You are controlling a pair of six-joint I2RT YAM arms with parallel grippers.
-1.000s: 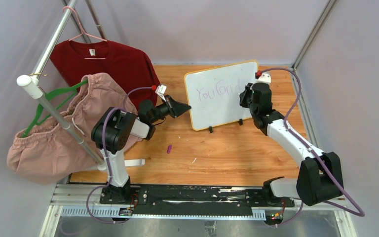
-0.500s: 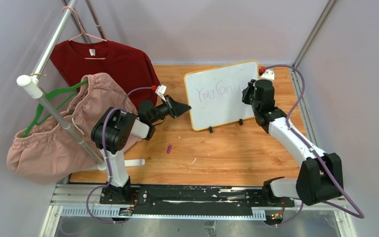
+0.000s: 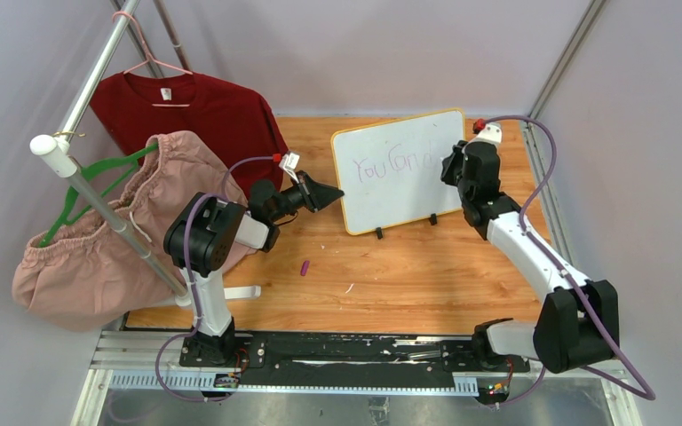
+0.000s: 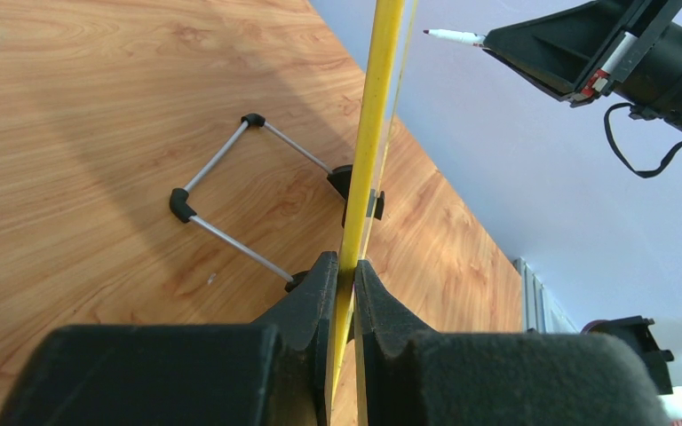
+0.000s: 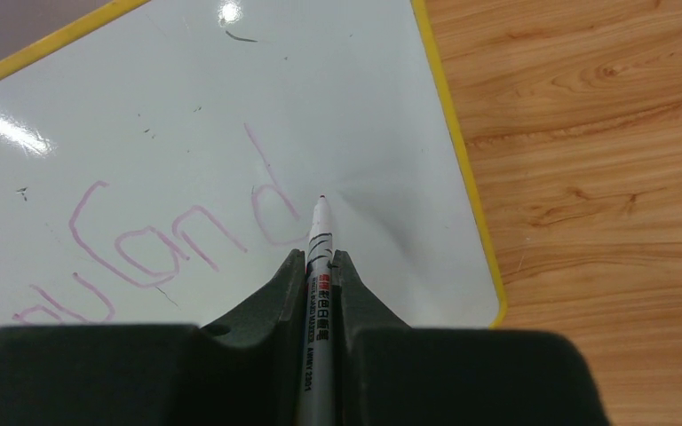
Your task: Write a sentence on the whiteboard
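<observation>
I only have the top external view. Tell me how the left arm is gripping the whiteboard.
Observer: On the left wrist view, the left gripper has its fingers shut on the yellow frame of the whiteboard, which is seen edge-on.
Operator: Check the marker tip.
Observer: That same view shows a thin gap between the tip of the marker and the board face, so it looks clear of the surface.
Operator: Read me the last letter.
Observer: The right wrist view shows the sentence ending in a finished "d". The tip sits just right of its loop, with the pen clamped in the right gripper.
</observation>
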